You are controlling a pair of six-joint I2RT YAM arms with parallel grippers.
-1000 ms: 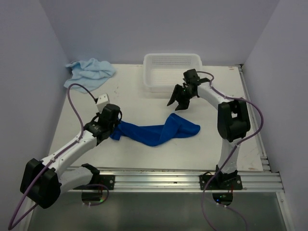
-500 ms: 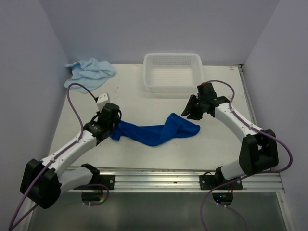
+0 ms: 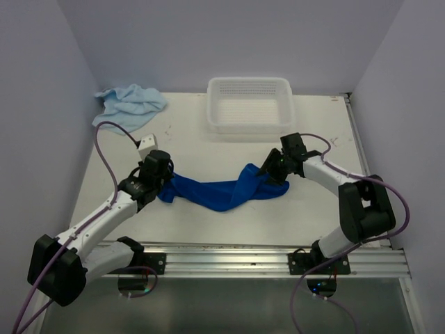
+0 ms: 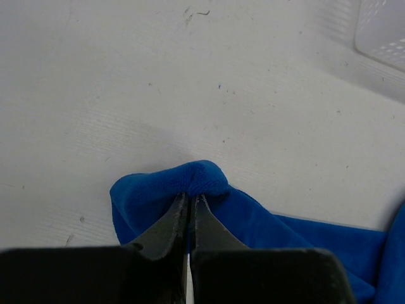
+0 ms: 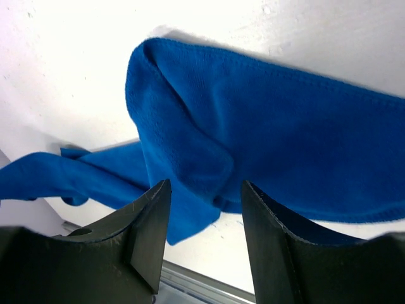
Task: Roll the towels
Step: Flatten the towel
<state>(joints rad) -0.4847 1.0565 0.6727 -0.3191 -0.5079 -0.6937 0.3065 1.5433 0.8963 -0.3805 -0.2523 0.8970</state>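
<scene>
The dark royal blue towel (image 3: 226, 191) lies stretched and crumpled across the middle of the table. My left gripper (image 3: 161, 182) is shut on its left end; in the left wrist view the black fingertips (image 4: 179, 209) pinch a raised fold of the towel (image 4: 196, 178). My right gripper (image 3: 272, 169) is open just over the towel's right end; in the right wrist view the towel (image 5: 253, 133) fills the space beyond the parted fingers (image 5: 152, 221). The pale sky blue towel (image 3: 128, 104) lies bunched at the far left corner.
A white perforated basket (image 3: 249, 104) stands at the back centre, its corner in the left wrist view (image 4: 383, 28). A small white camera housing sits on the left arm's wrist. Purple walls enclose three sides; a metal rail (image 3: 264, 254) runs along the near edge.
My right arm swung from beside the basket down and toward the front, and its open gripper now hovers at the dark towel's right end. The left gripper and towel stayed put.
</scene>
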